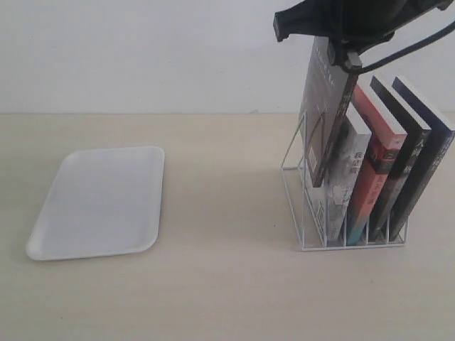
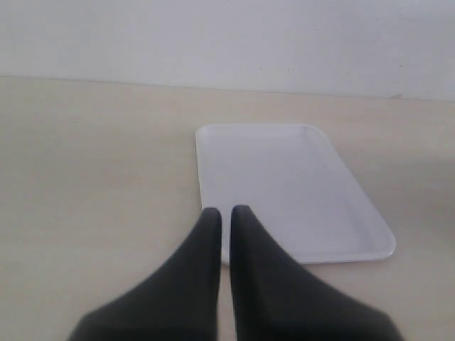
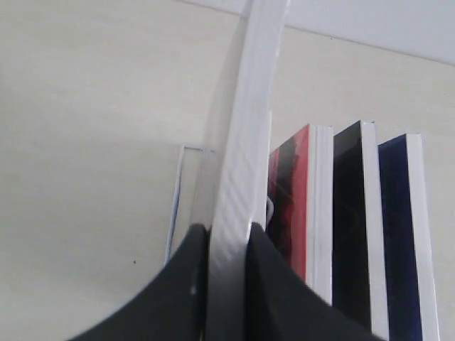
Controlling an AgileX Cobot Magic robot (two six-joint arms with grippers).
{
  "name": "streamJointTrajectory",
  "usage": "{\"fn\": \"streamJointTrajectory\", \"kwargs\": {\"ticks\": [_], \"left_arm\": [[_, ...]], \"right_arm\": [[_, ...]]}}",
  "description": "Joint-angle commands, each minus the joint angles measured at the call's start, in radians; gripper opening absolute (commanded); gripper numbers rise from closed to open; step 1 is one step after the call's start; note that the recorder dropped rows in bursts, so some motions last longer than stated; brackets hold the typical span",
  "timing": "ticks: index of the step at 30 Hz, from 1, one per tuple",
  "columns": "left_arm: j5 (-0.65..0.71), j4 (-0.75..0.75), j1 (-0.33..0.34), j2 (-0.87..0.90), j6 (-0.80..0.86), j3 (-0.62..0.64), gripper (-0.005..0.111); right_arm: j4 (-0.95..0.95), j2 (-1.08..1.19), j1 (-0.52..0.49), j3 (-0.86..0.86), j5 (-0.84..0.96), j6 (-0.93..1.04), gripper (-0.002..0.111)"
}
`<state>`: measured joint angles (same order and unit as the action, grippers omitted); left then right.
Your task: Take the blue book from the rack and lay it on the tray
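Note:
My right gripper [image 1: 345, 55] [image 3: 227, 231] is shut on the top edge of the blue book [image 1: 323, 106], whose white page edges [image 3: 245, 142] run between the fingers. The book is raised and tilted at the left end of the white wire rack [image 1: 306, 238] [image 3: 178, 186], its lower corner still inside the frame. From here its cover looks greyish with an orange arc, and its spine is dark. The white tray [image 1: 99, 202] [image 2: 284, 192] lies flat far to the left. Just before the tray's near corner, my left gripper [image 2: 226, 212] is shut and holds nothing.
Several books stand in the rack: a pale grey one [image 1: 354, 160], a red-orange-spined one [image 1: 378, 167] [image 3: 293, 206], a black-spined one [image 1: 402, 167] [image 3: 350, 227] and a dark navy one [image 1: 429, 160] [image 3: 395, 234] at the right end. Bare tabletop separates tray and rack.

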<state>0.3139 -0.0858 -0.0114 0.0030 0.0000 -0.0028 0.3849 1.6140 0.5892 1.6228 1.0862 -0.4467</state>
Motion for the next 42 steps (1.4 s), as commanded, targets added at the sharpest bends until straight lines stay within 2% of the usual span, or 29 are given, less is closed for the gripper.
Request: {"fn": "streamJointTrajectory", "kwargs": {"ticks": [1,23,42], "left_arm": [[-0.006,0.0,0.003,-0.003,-0.008,0.003,0.005],[-0.006,0.0,0.003,-0.003,-0.008,0.003,0.005],[-0.006,0.0,0.003,-0.003,-0.008,0.003,0.005]], "right_arm": [[0.036,-0.053,-0.001,0.006,-0.011,-0.013,0.0],[-0.023,-0.046,-0.001,0.087,0.088,-0.018,0.0],[-0.012,0.066,-0.001,-0.047,-0.03,-0.053,0.0]]}}
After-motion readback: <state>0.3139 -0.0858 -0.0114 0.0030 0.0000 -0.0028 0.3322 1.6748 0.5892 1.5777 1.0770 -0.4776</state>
